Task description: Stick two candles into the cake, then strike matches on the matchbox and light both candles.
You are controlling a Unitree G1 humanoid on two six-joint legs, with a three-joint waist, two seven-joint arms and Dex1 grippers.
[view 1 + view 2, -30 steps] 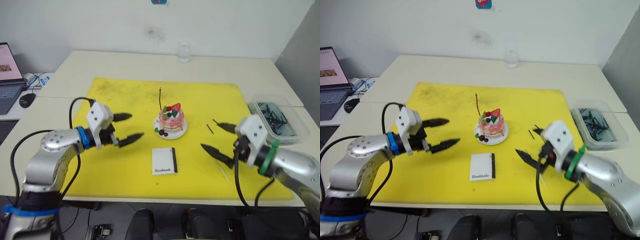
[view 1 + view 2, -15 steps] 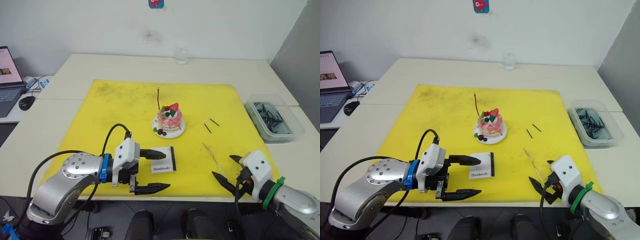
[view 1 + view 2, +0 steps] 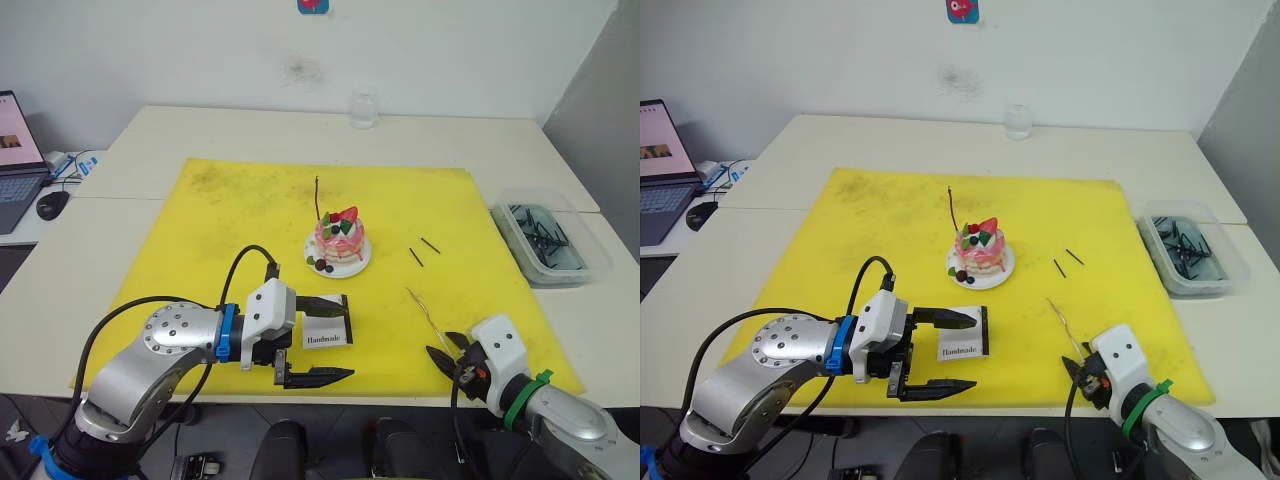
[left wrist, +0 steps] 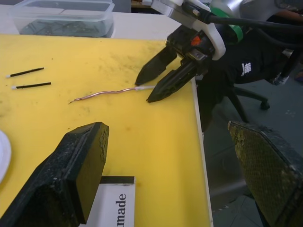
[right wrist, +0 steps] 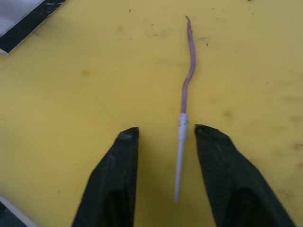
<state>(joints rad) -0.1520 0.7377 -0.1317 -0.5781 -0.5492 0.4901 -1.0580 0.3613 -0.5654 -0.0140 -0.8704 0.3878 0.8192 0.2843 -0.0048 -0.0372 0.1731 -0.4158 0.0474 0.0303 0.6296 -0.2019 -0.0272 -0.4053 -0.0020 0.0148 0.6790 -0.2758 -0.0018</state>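
Looking down from the head cam, I've got the cake (image 3: 339, 243) sitting mid-mat (image 3: 220, 210) on its little plate, with one candle (image 3: 319, 199) already stuck in on the far-left side, standing about upright. The second candle (image 5: 186, 92) is lying flat on the mat near the front right edge, and my right gripper (image 5: 165, 137) is low over it, fingers apart with the pale end lying between them, not clamped on it. From the wrist cam the pale tip runs between the two fingertips without touching either one.

Left gripper (image 3: 325, 340) is wide open too, hovering at the front of the mat with the matchbox (image 3: 328, 322) right next to it. Two matches (image 3: 423, 250) lie loose on the mat right of the cake. A clear tub (image 3: 553, 240) of dark sticks sits off the mat to the right.
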